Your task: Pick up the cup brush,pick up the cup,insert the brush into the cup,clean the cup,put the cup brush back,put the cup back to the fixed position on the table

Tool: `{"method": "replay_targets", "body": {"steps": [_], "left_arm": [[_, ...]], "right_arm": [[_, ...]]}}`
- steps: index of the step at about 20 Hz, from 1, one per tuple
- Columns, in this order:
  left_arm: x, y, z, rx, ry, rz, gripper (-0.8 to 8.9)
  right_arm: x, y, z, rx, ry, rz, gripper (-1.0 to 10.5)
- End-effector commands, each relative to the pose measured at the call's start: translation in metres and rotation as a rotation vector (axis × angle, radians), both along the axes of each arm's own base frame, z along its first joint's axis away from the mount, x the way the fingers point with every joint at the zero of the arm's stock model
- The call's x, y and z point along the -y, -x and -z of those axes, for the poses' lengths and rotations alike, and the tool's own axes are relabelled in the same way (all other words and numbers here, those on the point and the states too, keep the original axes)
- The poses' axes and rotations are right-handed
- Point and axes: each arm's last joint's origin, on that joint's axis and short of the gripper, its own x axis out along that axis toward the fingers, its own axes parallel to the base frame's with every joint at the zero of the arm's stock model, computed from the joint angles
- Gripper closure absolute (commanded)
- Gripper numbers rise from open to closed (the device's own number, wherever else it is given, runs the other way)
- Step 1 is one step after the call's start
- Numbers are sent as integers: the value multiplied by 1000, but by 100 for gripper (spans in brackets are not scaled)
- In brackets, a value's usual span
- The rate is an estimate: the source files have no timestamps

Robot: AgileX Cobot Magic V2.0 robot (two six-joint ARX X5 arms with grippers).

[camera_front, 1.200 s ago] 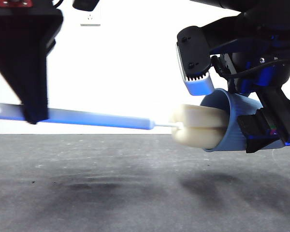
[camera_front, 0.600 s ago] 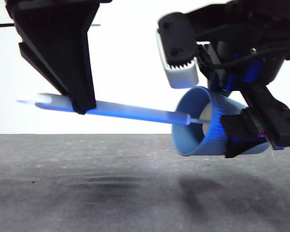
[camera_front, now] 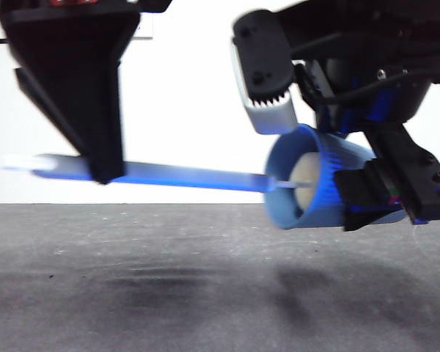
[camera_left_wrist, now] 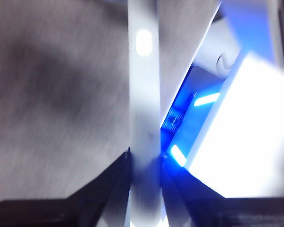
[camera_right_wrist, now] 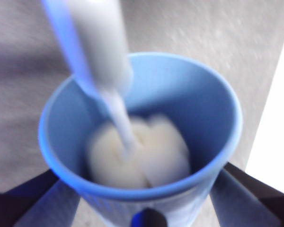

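Observation:
The light blue ribbed cup hangs on its side above the table, mouth toward the left of the front view, with my right gripper shut on it. The cup brush lies nearly level in the air, its cream sponge head deep inside the cup. My left gripper is shut on the flat grey handle near its looped end. The handle's stem enters the cup's mouth.
A white wall fills the background behind the arms. The shadows of both arms fall on the dark grey table beneath them. A white box-like body with blue lights shows beside the handle in the left wrist view.
The sponge head has gone from outside the cup's mouth to deep inside it. The left gripper and handle shifted right, then slightly back left. The cup tipped a little more toward the camera.

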Motion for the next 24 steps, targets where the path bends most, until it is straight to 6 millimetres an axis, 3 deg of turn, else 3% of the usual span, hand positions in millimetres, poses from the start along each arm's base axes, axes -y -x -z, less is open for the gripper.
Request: {"method": "replay_targets", "body": {"steps": [1, 7, 12, 16, 20, 24], "left_arm": [[-4, 2, 2, 12, -64, -2, 822], [-14, -2, -1, 29, -99, -74, 822], [-25, -15, -7, 57, -54, -253, 822], [-38, -41, -9, 103, 52, -497, 822], [-55, -66, -3, 131, 176, -739, 822], [-60, -81, 17, 123, 251, -904, 822]], "right_arm": [[11, -12, -2, 16, -36, 126, 959], [47, -34, -15, 54, -199, 405, 959], [71, -38, -38, 138, -403, 557, 959], [78, -30, -68, 85, -824, 627, 959], [78, -19, -96, -64, -1223, 583, 959], [76, -17, -106, -133, -1385, 530, 959]]}}
